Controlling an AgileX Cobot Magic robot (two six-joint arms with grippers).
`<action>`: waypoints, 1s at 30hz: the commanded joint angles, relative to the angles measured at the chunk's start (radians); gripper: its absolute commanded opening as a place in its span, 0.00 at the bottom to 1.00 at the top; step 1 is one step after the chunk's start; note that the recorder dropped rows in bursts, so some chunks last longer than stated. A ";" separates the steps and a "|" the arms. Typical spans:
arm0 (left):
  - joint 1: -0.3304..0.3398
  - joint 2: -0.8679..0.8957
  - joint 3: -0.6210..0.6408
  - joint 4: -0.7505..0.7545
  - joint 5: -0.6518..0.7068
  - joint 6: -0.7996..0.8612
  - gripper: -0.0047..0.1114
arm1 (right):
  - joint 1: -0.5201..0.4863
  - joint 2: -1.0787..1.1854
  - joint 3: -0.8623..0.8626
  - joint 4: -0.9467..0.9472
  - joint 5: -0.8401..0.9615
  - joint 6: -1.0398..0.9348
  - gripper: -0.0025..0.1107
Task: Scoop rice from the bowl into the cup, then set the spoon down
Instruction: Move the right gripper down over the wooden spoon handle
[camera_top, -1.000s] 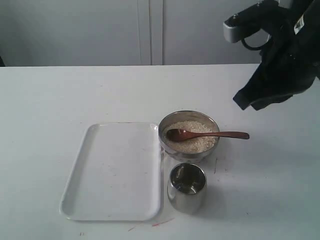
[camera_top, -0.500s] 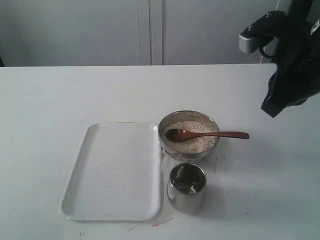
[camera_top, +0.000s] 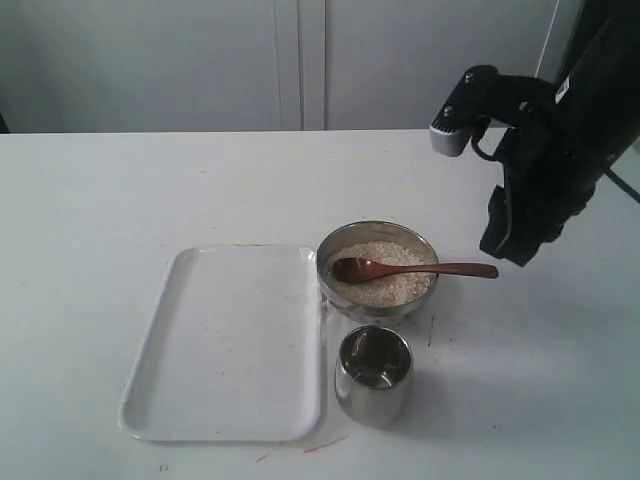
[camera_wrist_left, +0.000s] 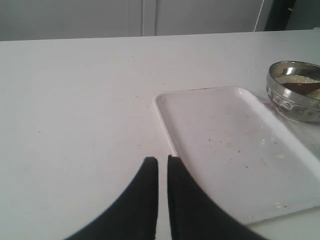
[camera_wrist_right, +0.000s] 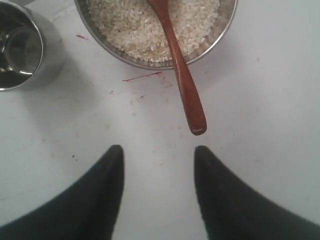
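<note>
Exterior view: bowl (camera_top: 379, 313) holds rice (camera_top: 388, 287), spoon (camera_top: 425, 269); cup (camera_top: 373, 396) unclear.

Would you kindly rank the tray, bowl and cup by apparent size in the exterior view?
Largest: white tray.
Next: steel bowl.
Smallest: steel cup, even though it stands nearest the camera.

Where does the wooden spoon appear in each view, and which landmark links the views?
Exterior view: the spoon lies right of centre, head in the rice, handle pointing right.
Left wrist view: only a dark sliver shows inside the bowl.
Right wrist view: its handle points from the bowl toward the right gripper.
Shared landmark: the bowl.
</note>
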 joint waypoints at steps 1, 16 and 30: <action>-0.007 0.001 -0.007 -0.006 -0.004 -0.001 0.16 | 0.001 0.030 -0.004 0.008 -0.007 -0.105 0.57; -0.007 0.001 -0.007 -0.006 -0.004 -0.001 0.16 | 0.001 0.175 -0.004 0.006 -0.073 -0.332 0.58; -0.007 0.001 -0.007 -0.006 -0.004 -0.001 0.16 | 0.001 0.214 -0.004 0.008 -0.194 -0.325 0.58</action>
